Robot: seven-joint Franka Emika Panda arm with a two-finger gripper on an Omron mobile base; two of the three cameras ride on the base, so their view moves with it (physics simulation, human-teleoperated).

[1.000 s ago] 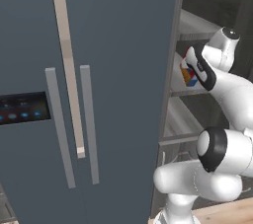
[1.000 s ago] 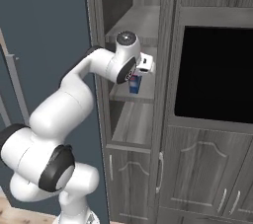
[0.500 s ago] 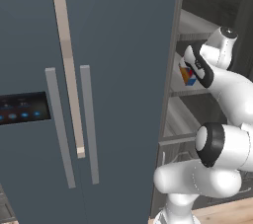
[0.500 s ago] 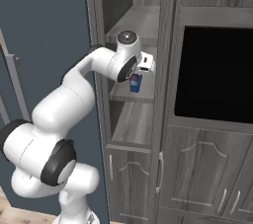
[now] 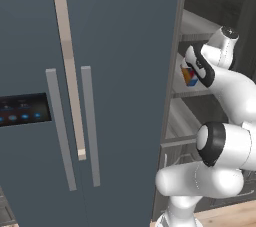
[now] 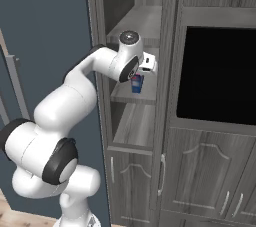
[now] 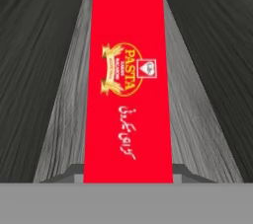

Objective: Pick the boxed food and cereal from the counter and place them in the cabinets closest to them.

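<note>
Fingers (image 6: pixel 139 77) closed on the pasta box (image 6: pixel 136 84), held upright above the cabinet shelf (image 6: pixel 131 96), evidently for setting down inside.

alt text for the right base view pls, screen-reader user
The white robot arm reaches into an open dark wood-grain cabinet, its tool shut on a red-and-blue carton held just above the middle shelf. A blue-grey fridge stands to the left, and a black built-in oven window to the right above panelled cabinet doors.
</note>
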